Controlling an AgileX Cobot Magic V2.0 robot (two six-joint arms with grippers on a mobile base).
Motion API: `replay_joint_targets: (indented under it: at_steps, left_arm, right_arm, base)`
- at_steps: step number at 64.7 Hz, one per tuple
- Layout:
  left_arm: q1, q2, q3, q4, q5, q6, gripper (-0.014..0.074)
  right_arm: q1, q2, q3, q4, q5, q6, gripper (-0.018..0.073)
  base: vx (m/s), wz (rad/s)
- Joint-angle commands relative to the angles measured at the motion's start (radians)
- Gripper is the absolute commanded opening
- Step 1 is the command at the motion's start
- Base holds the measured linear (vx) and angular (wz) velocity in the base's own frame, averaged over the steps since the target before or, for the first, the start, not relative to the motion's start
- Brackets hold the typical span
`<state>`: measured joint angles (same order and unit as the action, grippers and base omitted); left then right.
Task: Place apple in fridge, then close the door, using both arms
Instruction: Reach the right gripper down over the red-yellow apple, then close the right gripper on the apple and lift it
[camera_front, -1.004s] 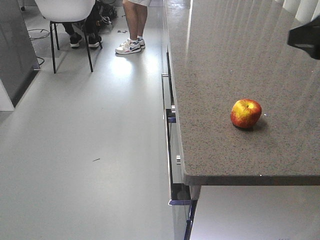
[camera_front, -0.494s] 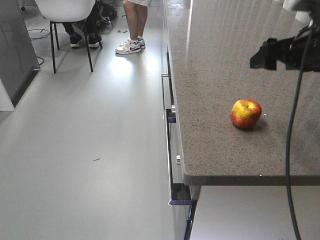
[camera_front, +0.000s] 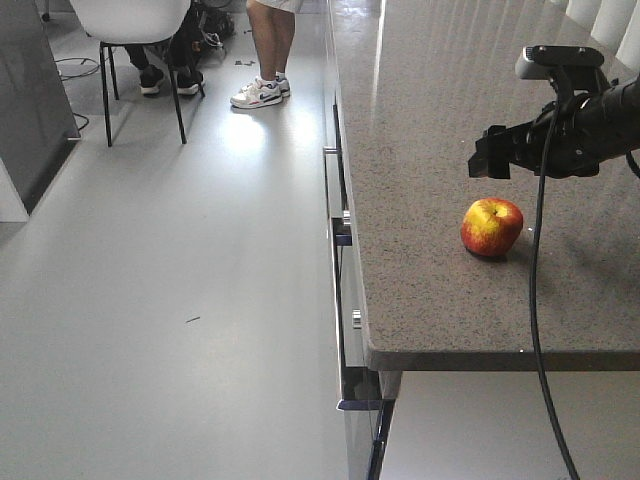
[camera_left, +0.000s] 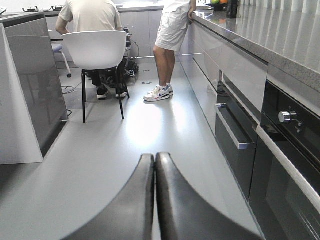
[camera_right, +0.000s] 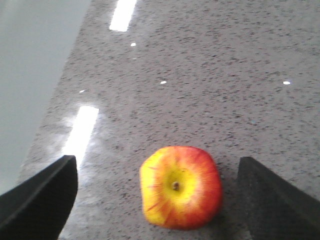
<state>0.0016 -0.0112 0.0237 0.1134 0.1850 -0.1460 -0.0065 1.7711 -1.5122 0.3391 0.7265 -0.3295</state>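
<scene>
Apple (camera_front: 491, 227): red with yellow patches, resting on speckled grey countertop (camera_front: 440, 110), lower right of front view, near the counter's front edge, touching nothing else. Stem dimple facing up in right wrist view.

Right gripper (camera_front: 487, 153): hovering above the apple, upper right of front view, clear of the fruit. Jaws spread wide. Dark fingers (camera_right: 42, 200) at lower left and lower right corners of right wrist view, apple between them at bottom centre, no contact. Black cable (camera_front: 535, 300) hanging from the arm, down past the counter edge.

Left gripper (camera_left: 155, 157): fingers pressed together, nothing held, bottom centre of left wrist view, above grey floor (camera_left: 125, 135).

Surroundings, left wrist view: white chair (camera_left: 95, 49) at upper left, seated person (camera_left: 90, 14) behind it. Standing person (camera_left: 170, 30) in white shorts and trainers, top centre, leaning on the counter. Oven knob (camera_left: 285, 116) and drawer handle (camera_left: 232, 132) at right.
</scene>
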Motion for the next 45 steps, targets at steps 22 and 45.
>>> replay_joint_targets:
  at_steps: [22, 45]
  left_arm:
    - [-0.001, -0.015, -0.017, -0.005, -0.069, -0.004, -0.0006]
    - [-0.001, -0.015, -0.017, -0.005, -0.069, -0.004, -0.0006]
  right_arm:
    - [-0.003, 0.047, -0.035, -0.022, -0.083, 0.017, 0.0605]
    - [-0.003, 0.135, -0.034, -0.019, -0.08, 0.017, 0.0594]
  base:
    - [0.0, 0.0]
    - [0.0, 0.0]
